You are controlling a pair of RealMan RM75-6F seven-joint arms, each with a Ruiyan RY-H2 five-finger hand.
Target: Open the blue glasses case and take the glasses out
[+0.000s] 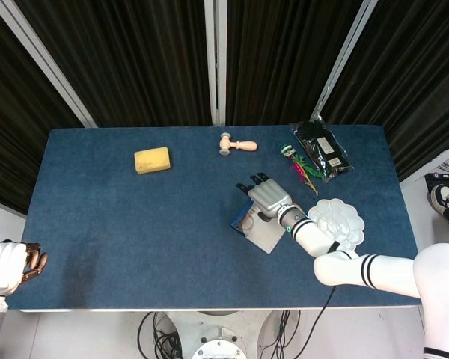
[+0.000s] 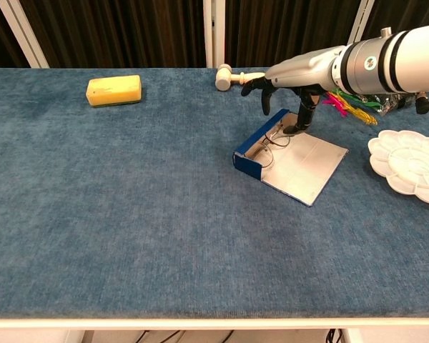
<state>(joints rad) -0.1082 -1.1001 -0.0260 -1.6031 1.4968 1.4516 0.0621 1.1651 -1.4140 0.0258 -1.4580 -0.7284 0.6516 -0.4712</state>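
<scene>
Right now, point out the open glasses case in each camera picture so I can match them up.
Head view: glasses case lies right of centre, open, lid flat toward the near edge.
Chest view: glasses case sits right of centre, open.
Shared landmark: the right hand hovers over the case's far end in both views.

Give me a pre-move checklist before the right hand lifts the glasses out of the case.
1. Blue glasses case lid open and lying flat: ok.
2. Glasses visible inside the case: ok.
3. Right hand over the case, fingers reaching down into it: ok.
4. Firm hold on the glasses: cannot tell.
5. Left hand off the table edge, clear of the work: ok.
6. White palette apart from the case: ok.
</scene>
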